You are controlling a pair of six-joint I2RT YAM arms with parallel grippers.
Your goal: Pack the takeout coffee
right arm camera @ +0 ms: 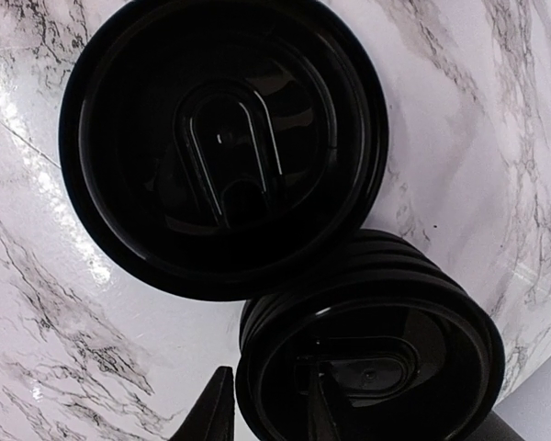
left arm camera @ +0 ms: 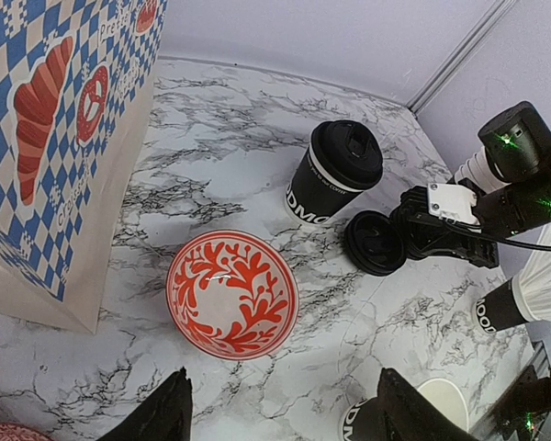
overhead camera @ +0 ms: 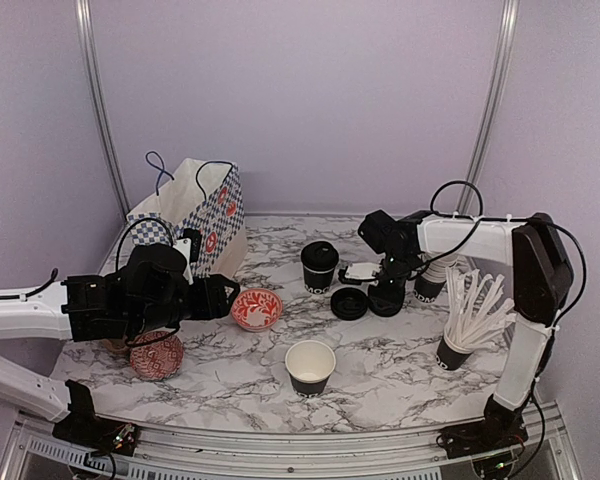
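Observation:
One takeout coffee cup (overhead camera: 319,266) (left arm camera: 335,170), black with white lettering and a black lid on, stands upright mid-table. An open, lidless cup (overhead camera: 310,366) (left arm camera: 445,395) stands nearer the front. A loose black lid (overhead camera: 349,303) (right arm camera: 222,147) lies upside down beside a stack of lids (overhead camera: 386,300) (right arm camera: 367,340). My right gripper (overhead camera: 385,284) (right arm camera: 268,409) is down on that stack. Its jaws stand narrowly apart, astride the top lid's rim; whether they pinch it is unclear. My left gripper (overhead camera: 220,297) (left arm camera: 285,413) is open and empty, short of a red bowl.
The red patterned bowl (overhead camera: 256,308) (left arm camera: 231,292) sits upright ahead of my left gripper; another bowl (overhead camera: 157,355) lies overturned under the left arm. A checked paper bag (overhead camera: 195,212) (left arm camera: 46,138) stands at back left. A cup full of white straws (overhead camera: 470,320) stands at right.

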